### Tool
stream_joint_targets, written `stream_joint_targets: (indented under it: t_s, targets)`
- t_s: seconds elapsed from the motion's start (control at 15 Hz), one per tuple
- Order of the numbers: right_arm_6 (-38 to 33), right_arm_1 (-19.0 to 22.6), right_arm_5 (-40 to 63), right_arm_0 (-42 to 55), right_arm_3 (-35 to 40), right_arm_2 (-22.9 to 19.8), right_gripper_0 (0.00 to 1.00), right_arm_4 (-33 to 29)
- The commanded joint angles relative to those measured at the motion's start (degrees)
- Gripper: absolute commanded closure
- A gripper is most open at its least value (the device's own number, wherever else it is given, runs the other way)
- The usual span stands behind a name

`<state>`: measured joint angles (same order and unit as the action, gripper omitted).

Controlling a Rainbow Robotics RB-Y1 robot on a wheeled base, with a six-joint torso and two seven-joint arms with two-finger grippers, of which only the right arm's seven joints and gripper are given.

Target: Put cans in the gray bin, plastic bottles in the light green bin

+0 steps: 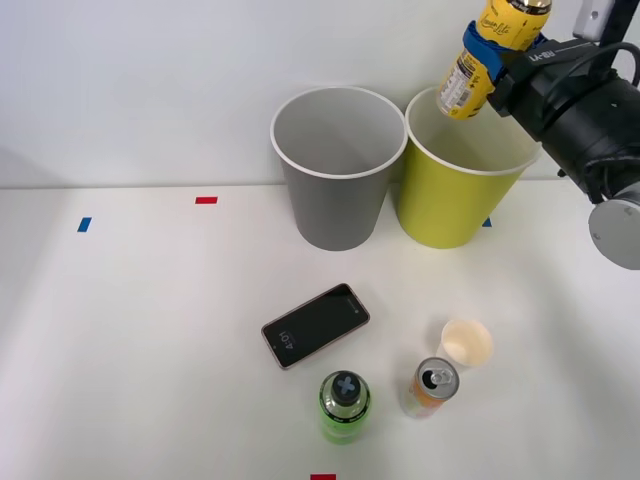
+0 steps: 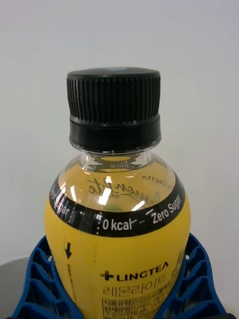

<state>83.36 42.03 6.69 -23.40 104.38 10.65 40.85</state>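
1. Above the tall yellow-green tapered bin (image 1: 455, 190), the right gripper (image 1: 492, 42) clamps its blue ribbed fingers (image 2: 196, 284) around the yellow-labelled plastic bottle (image 1: 478, 65), tilted over the white rim.
2. Just beside that bin on its left stands the gray tapered bin (image 1: 335, 200).
3. Near the table's front edge stand a bright green plastic bottle (image 1: 345, 405), a small orange can (image 1: 433, 387) and a pale paper cup (image 1: 466, 345).
4. A black smartphone (image 1: 315, 325) lies between the bins and the green bottle.

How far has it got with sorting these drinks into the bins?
Nothing looks binned yet. The right gripper holds the yellow bottle above the light green bin, not yet released. The green bottle and orange can are on the table; the can belongs in the gray bin.
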Motion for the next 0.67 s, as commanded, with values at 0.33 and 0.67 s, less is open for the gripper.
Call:
stream_joint_targets:
  t_s: [0.33, 0.67]
  targets:
    - [-0.39, -0.99, -0.01, -7.09, -11.04, 3.50, 1.00, -3.41]
    - [-0.48, -0.37, -0.10, -6.21, -9.46, 4.46, 0.00, -4.90]
